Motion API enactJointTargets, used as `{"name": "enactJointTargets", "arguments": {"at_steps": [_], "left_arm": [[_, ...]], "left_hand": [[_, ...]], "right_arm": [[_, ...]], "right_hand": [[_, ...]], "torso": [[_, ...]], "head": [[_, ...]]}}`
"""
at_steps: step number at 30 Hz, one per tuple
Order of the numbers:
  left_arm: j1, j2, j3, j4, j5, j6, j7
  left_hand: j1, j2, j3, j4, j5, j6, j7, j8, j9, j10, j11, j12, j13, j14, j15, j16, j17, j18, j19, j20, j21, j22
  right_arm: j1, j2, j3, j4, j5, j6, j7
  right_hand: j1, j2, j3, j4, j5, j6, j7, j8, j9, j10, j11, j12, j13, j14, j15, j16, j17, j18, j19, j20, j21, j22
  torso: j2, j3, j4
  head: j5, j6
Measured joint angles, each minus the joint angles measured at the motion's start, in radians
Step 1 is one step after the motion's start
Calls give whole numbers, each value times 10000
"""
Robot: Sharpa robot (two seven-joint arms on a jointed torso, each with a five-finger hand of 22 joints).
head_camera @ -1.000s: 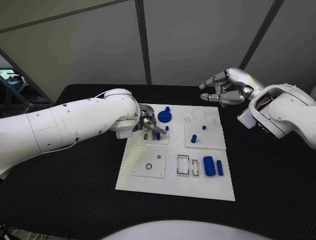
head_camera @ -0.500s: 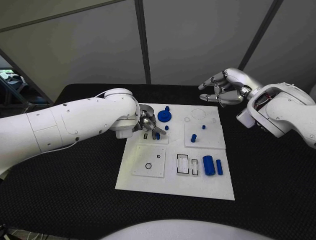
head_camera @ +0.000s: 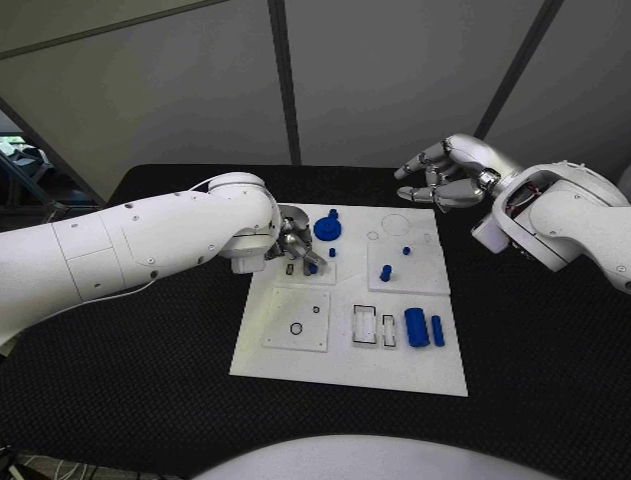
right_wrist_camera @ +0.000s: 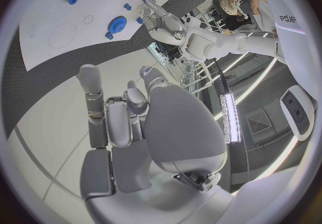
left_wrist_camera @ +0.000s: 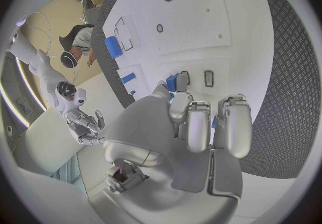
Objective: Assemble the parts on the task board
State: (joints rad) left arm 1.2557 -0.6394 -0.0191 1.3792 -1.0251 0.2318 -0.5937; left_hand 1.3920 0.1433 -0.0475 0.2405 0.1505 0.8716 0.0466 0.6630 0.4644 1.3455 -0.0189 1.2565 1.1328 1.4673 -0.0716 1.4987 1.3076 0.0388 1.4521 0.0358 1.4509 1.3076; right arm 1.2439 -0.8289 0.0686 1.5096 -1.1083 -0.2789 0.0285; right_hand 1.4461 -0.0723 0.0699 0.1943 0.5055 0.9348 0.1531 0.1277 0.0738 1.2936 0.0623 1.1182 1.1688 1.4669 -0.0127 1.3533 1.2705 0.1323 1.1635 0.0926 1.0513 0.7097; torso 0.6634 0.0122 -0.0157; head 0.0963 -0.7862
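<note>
Your left hand (head_camera: 295, 250) hovers at the far-left edge of the task board (head_camera: 344, 365), fingers curled on a small blue part (left_wrist_camera: 172, 82). Your right hand (head_camera: 452, 175) hovers beyond the board's far edge over the black table (head_camera: 113, 400), fingers loosely apart, holding nothing.

The left arm (head_camera: 157, 245) covers part of the left hand (head_camera: 294, 250) near the head view's centre; whether its fingertips grip the small blue part (left_wrist_camera: 174, 81) cannot be told.
</note>
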Motion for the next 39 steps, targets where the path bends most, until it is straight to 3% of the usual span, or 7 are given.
{"name": "enactJointTargets", "arguments": {"at_steps": [6, 7, 9, 12, 16, 23, 39], "left_arm": [[12, -24, 4, 0, 40, -49, 28], [11, -29, 1, -1, 53, -59, 28], [-1, -39, -9, -6, 90, -82, 28], [-17, -68, -18, -6, 161, -110, 25], [-17, -160, -18, 38, 282, -176, 18], [-17, -453, -16, 308, 574, -543, 7], [-72, -932, -25, 968, 679, -1836, -27]], "left_hand": [[406, -409, 1535, 307, -3, -92, 54, -117, 149, -1, 4, -106, -62, -2, 0, 0, 0, 0, 0, 0, 0, 0], [413, -751, 2013, 665, 38, -114, 72, -118, 247, -34, 37, -148, -93, -23, -28, 0, 0, 0, 0, 0, 0, 0], [256, -1317, 3026, 925, 109, -142, 73, -106, 366, -35, 38, -155, -76, -20, -57, 0, 0, -1, 0, 0, 0, 0], [-275, -2113, 4748, 942, 118, -178, 109, 91, 626, -35, 38, -157, 51, -1, -76, 0, 0, -1, 0, 0, 0, 0], [-902, -2730, 5941, 753, 227, -181, 106, 253, 960, -35, 38, -212, -28, -1, -76, 0, 0, -1, 0, 0, -3, 0], [-1533, -2824, 6615, 258, 232, -267, 89, 390, 1190, 28, 13, -212, -11, -1, -76, 0, -1, -1, 0, 0, -39, -1], [-1831, -2891, 6785, 143, 227, -266, 90, 475, 1339, 116, 26, -168, 128, -1, -74, 0, -1, -1, 26, 27, -39, 0]], "right_arm": [[0, 9, 0, -24, -12, 64, -8], [0, 11, 0, -27, -13, 76, -9], [0, 14, 0, -37, -16, 104, -9], [0, 19, -1, -57, -19, 156, -12], [0, 23, -2, -76, -21, 219, -16], [-1, 23, -4, -119, -25, 299, -21], [-1, -38, -9, -143, -25, 353, -37]], "right_hand": [[0, 0, 27, 27, 0, 0, 0, 0, 0, 0, 0, 0, -1, 0, 0, 0, 0, 0, 0, 0, 0, 0], [0, 0, 27, 27, 0, 0, 0, 0, 0, 0, 0, 0, -1, 0, 0, 0, 0, 0, 0, 0, 0, 0], [0, 0, 27, 27, 0, 0, 0, 0, 0, 0, 0, 0, -1, 0, 0, 0, 0, 0, 0, 0, 0, 1], [0, 0, 37, 18, 52, 0, 0, 0, 0, 0, 0, 0, -1, 0, 0, 0, 0, -1, 0, 0, 0, -2], [0, 0, 54, 0, 54, 0, 0, -1, 0, -1, 0, -1, -2, 0, 0, 0, 0, -1, 0, 0, 0, -9], [0, 0, 54, 0, 54, 0, 0, -1, 0, -1, 1, -1, -2, 0, 1, 0, -13, 0, 0, 0, 0, -27], [0, 0, 83, 29, 54, 28, 28, -1, 1, -1, 1, -1, -36, -1, 1, 0, -58, -1, 0, 0, 1, -80]], "torso": [[-4, 0, 0], [-6, 0, 0], [-7, 0, 0], [-9, 0, 3], [-10, 0, 9], [-12, 0, 21], [-9, 30, 12]], "head": [[0, -23], [3, -26], [8, -31], [15, -45], [18, -59], [34, -100], [154, -158]]}}
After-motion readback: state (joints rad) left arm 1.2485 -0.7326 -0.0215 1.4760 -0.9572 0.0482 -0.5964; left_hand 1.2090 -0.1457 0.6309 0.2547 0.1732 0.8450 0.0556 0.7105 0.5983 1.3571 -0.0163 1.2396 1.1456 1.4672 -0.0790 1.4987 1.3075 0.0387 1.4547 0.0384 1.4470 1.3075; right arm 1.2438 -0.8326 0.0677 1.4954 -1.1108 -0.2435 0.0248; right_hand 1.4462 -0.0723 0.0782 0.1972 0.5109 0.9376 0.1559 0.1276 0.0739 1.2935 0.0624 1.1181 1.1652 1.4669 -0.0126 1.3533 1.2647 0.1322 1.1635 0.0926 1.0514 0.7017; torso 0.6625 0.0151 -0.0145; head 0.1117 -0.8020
